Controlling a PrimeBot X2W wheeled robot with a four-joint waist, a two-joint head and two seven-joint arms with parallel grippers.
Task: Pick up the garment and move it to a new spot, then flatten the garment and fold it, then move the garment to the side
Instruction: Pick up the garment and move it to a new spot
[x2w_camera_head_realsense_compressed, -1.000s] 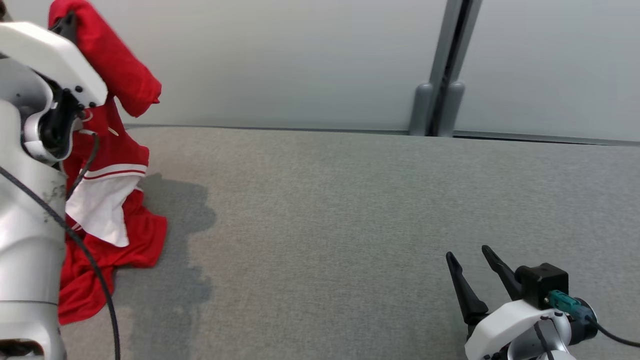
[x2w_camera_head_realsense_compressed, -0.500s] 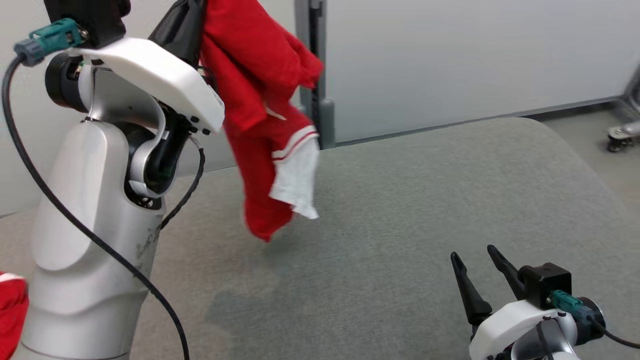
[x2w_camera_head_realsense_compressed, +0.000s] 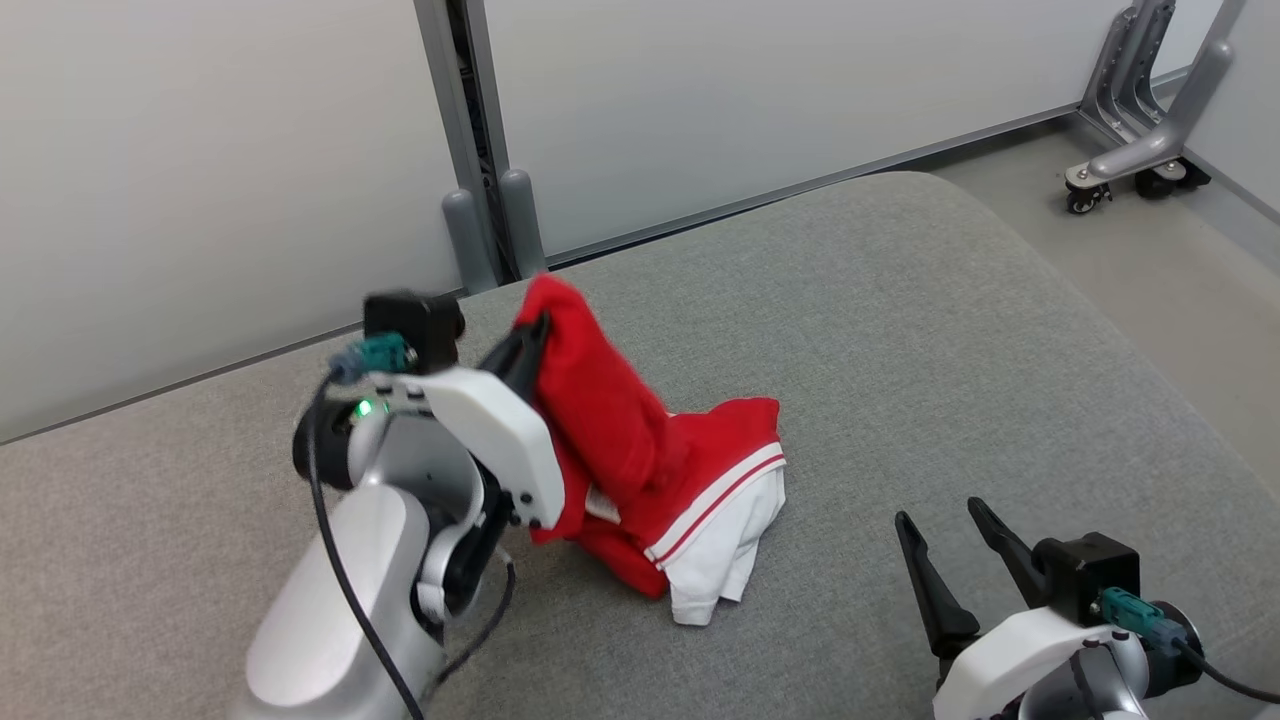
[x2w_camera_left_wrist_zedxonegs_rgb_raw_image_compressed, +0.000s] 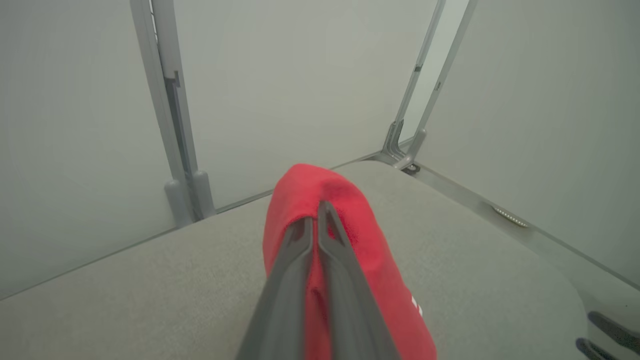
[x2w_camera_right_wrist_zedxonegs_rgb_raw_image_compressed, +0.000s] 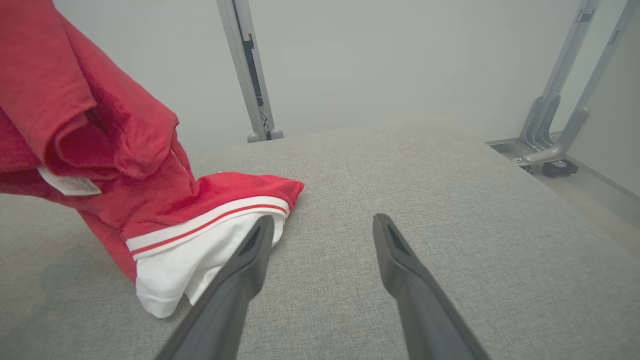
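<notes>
Lowered since half a second ago, the garment (x2w_camera_head_realsense_compressed: 640, 450) now rests its red-striped white end on the table (x2w_camera_head_realsense_compressed: 900, 330) well out from the post (x2w_camera_head_realsense_compressed: 480, 200), where before it hung clear. Nearest the post, the left gripper (x2w_camera_head_realsense_compressed: 527, 345) holds up the red top fold, fingers clamped tight on the cloth. Well away from the post, over the table's near side, the right gripper (x2w_camera_head_realsense_compressed: 936, 510) has its fingers spread wide, holding nothing. A white tag (x2w_camera_right_wrist_zedxonegs_rgb_raw_image_compressed: 70, 184) on the garment carries print too small to read.
</notes>
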